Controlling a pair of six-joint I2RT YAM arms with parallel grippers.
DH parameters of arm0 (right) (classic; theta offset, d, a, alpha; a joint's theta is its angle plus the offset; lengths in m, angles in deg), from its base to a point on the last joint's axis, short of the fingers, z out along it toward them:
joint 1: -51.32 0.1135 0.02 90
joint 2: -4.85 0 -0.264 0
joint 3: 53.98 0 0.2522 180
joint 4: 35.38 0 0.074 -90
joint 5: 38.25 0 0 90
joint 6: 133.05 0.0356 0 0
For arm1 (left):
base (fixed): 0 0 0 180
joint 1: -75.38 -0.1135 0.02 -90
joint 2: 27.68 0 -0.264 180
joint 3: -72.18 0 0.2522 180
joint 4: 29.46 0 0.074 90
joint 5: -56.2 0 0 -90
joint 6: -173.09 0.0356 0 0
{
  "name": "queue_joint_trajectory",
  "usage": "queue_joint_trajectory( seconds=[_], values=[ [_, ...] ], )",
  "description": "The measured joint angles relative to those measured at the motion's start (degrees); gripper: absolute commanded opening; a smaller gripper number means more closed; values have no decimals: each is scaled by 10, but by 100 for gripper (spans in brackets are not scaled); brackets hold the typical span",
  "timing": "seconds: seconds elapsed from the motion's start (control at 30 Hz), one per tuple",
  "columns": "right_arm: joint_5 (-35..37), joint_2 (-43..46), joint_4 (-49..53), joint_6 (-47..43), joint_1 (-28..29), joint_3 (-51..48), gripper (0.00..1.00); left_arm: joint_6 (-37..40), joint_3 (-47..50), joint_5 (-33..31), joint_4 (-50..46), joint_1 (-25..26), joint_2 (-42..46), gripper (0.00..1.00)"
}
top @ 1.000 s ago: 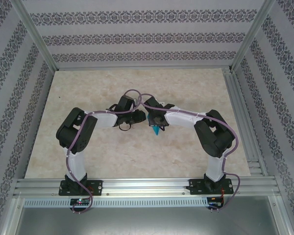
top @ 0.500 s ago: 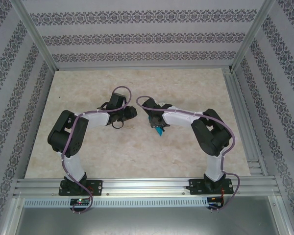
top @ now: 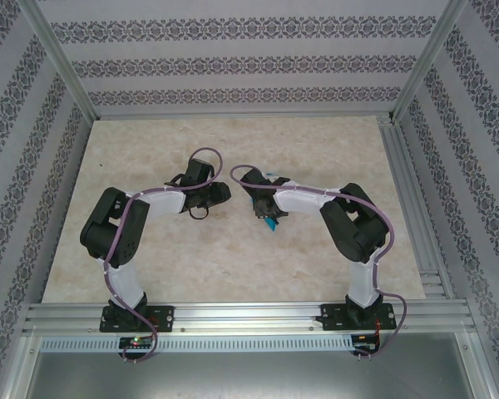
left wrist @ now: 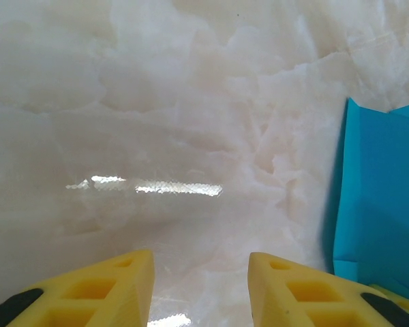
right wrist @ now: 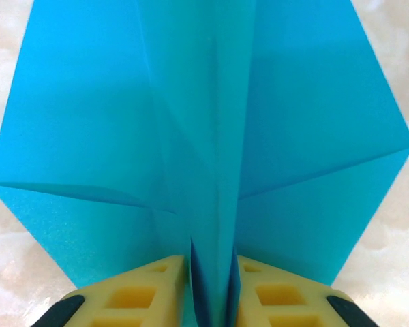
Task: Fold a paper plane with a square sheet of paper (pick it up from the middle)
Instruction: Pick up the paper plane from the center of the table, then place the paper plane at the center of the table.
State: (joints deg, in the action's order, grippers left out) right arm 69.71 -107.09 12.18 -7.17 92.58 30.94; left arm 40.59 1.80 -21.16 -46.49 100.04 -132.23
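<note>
The right gripper point(right wrist: 210, 289) is straddling the paper plane point(right wrist: 204, 122) by its centre keel, likely so the two wings are spreading evenly to either side over the desk point(left wrist: 191, 102) near its middle, though I cannot tell whether it is actually pinching the fold or merely flanking it. The left gripper point(left wrist: 201, 276) is hanging released and empty just beside the paper plane, seemingly giving it room. Counting up, one paper plane and two grippers are showing.
</note>
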Motion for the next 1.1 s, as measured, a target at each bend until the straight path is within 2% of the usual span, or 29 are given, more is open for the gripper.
queue_joint_trajectory(
  seconds=[0.2,0.43,0.53,0.63,0.87,1.1],
  values=[
    [-7,0,-8,0,0,0,27,0,0,-2,-5,0,2,42],
    [-17,0,-16,0,0,0,13,0,0,-3,-10,0,3,43],
    [-15,0,-16,-3,0,0,10,2,0,-11,-15,0,3,47],
    [-12,0,-16,-11,0,1,9,4,0,-25,-27,0,8,54],
    [-5,-2,-14,-38,-13,52,8,8,6,-82,-64,-10,54,80],
    [-2,-64,-36,-59,-35,169,9,7,38,-132,-87,-41,117,93]
  ],
)
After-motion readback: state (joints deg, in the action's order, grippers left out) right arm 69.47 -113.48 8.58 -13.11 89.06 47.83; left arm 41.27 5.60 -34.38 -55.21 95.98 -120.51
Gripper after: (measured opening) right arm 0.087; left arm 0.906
